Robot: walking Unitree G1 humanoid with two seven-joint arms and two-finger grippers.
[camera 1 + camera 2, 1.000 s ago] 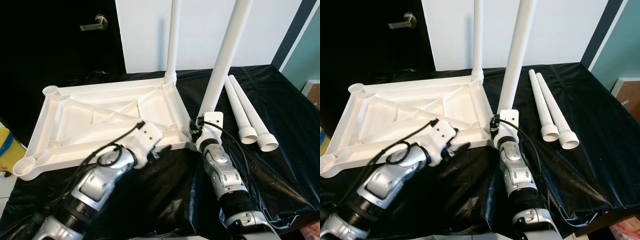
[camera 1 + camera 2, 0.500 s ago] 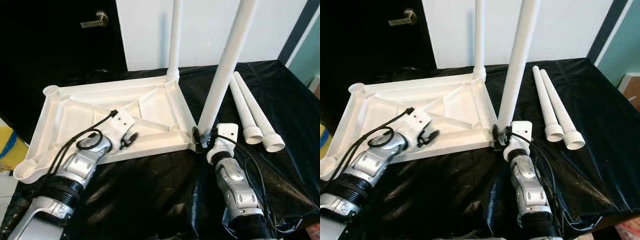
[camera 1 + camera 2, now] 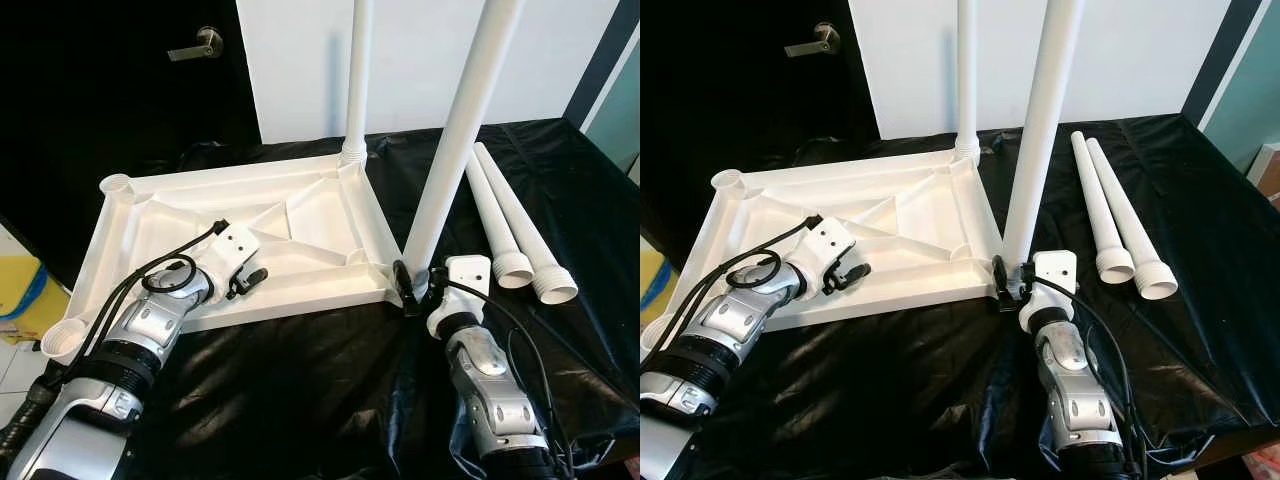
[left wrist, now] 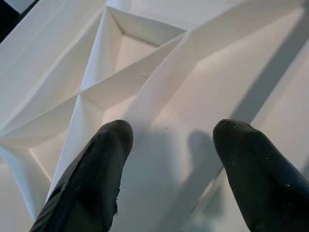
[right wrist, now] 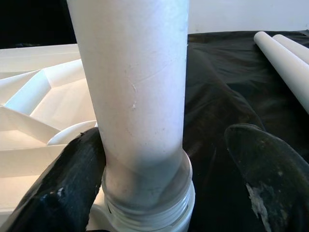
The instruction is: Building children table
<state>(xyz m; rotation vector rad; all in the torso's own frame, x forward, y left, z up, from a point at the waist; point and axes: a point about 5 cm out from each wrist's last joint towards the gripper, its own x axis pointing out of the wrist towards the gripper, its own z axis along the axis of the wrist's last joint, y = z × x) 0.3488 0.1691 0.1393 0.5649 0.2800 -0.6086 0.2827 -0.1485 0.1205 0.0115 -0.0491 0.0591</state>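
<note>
Upturned table top (image 3: 160, 225) lies on the black-draped worktop (image 3: 300, 380), two legs standing in its far-right and near-right corner sockets; two loose legs (image 3: 510, 230) lie side by side to the right, long axes running away from the robot, collars nearest. Right gripper (image 5: 188, 159), jaws apart, straddles the base of the near-right leg (image 3: 455, 150), one finger touching it, so this arm is nearer the loose legs. Left gripper (image 4: 174, 159), jaws apart, rests over the top's ribs; the left sockets are empty.

Right claw (image 3: 1007, 283) at upright leg (image 3: 1038, 150)
</note>
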